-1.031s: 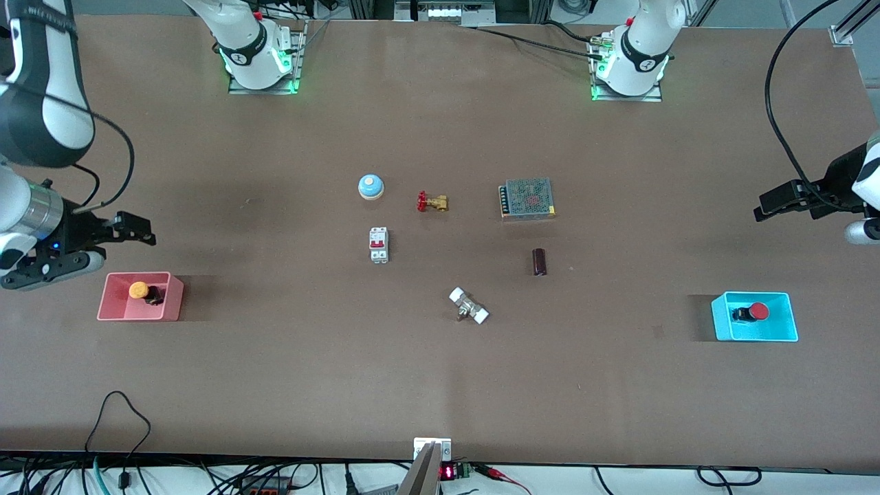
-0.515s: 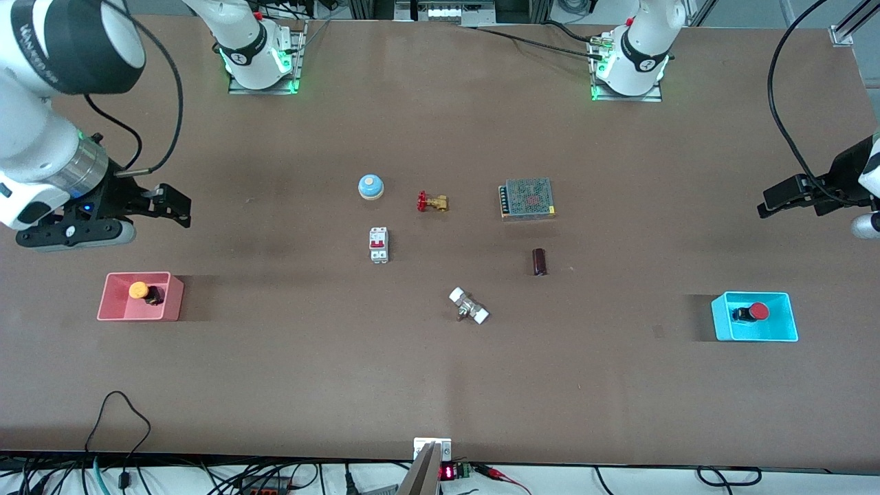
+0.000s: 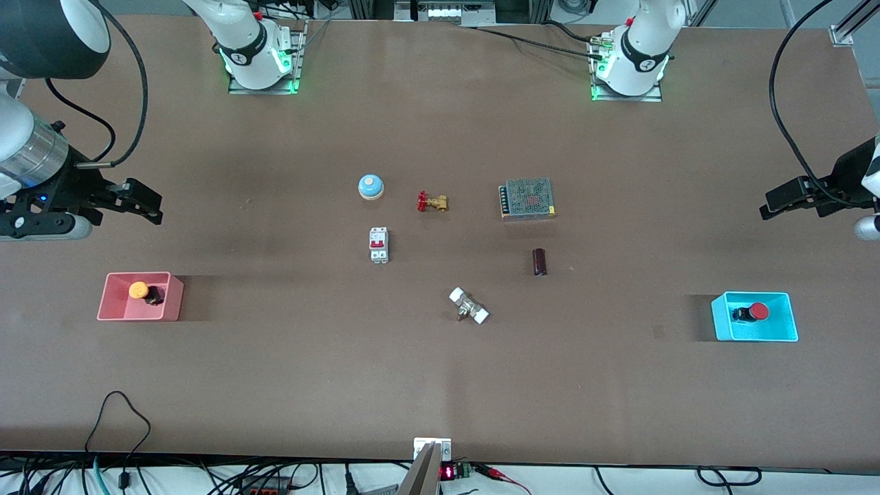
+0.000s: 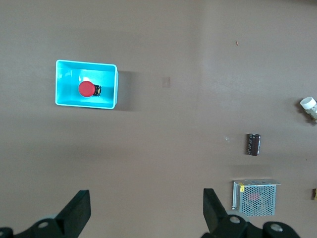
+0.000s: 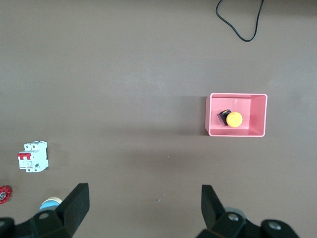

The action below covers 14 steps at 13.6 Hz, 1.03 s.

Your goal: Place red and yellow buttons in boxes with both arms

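Note:
The yellow button (image 3: 139, 290) lies in the pink-red box (image 3: 108, 306) at the right arm's end of the table. The red button (image 3: 758, 311) lies in the cyan-blue box (image 3: 720, 324) at the left arm's end. My right gripper (image 3: 148, 204) is open and empty, up in the air over bare table beside the pink box. My left gripper (image 3: 768, 205) is open and empty over bare table beside the cyan box. The left wrist view shows its gripper (image 4: 146, 208), the cyan box (image 4: 60, 95) and red button (image 4: 86, 89). The right wrist view shows its gripper (image 5: 144, 206), the pink box (image 5: 259, 115) and yellow button (image 5: 234, 119).
In the table's middle lie a blue dome (image 3: 370, 186), a brass valve with red handle (image 3: 432, 202), a white breaker (image 3: 379, 245), a mesh power supply (image 3: 527, 199), a dark cylinder (image 3: 540, 262) and a white-capped fitting (image 3: 469, 306). A black cable (image 3: 117, 412) loops at the near edge.
My right gripper has gone up and away from the pink box, swinging toward the table's middle and then back toward its end. The left gripper has hardly moved. Both buttons stay in their boxes.

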Available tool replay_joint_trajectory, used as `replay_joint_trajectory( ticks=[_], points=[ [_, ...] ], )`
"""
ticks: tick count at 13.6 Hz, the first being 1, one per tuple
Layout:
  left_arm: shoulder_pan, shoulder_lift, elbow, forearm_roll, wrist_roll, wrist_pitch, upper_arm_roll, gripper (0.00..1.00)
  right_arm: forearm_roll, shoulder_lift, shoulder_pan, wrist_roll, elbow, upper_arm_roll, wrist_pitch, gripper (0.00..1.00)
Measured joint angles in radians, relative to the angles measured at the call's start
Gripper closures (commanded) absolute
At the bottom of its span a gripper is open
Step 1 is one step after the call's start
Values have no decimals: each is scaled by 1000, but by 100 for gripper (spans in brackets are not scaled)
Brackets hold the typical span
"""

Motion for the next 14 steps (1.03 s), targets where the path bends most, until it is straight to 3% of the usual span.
replay_joint_trajectory(
  ticks=[2,5,8,14],
  points=[
    [1,0,0,0,0,0,0,0,2,0,30,1,3,-29,-5,0],
    [-11,0,0,0,0,0,6,0,3,0,103,2,3,-120,-5,0],
    [-81,0,0,0,-1,2,68,0,3,0,104,2,3,-136,-6,0],
    [-87,-4,0,0,-1,2,80,0,3,0,97,2,3,-142,-9,0]
  ],
)
